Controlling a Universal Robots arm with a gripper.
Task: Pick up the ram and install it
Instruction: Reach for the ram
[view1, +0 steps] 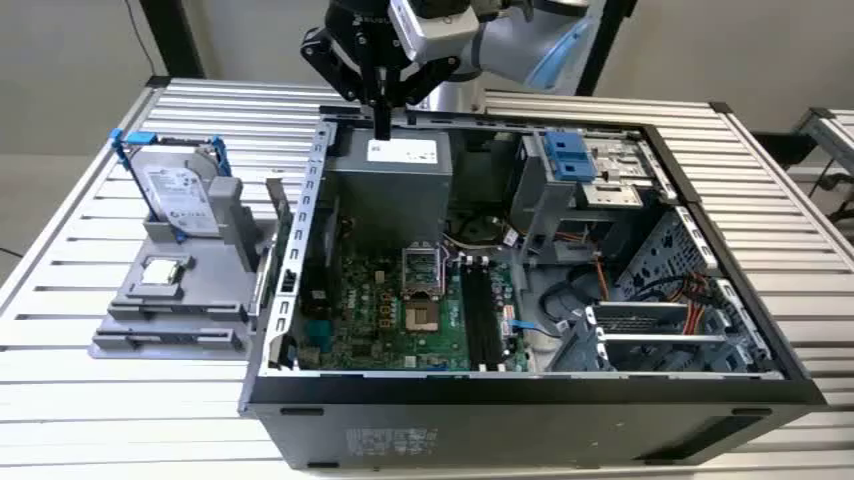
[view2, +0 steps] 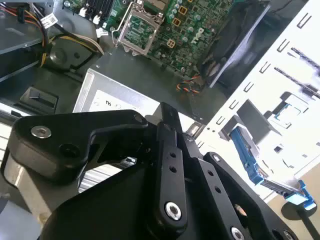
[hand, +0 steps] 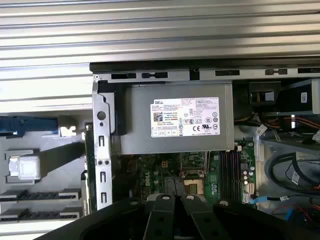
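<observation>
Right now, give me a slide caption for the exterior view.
Tool hovers over the power supply in the open computer case, with the ram standing in the grey holder beside it.

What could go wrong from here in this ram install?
1. What looks like the ram stands on edge in the grey holder, close beside the case's side wall. The tool might clip that wall when reaching for it.
2. The tool hangs over the power supply. A straight descent would strike it.
3. The black slots lie beside the open processor socket, so a misaligned stick could hit it.
</observation>
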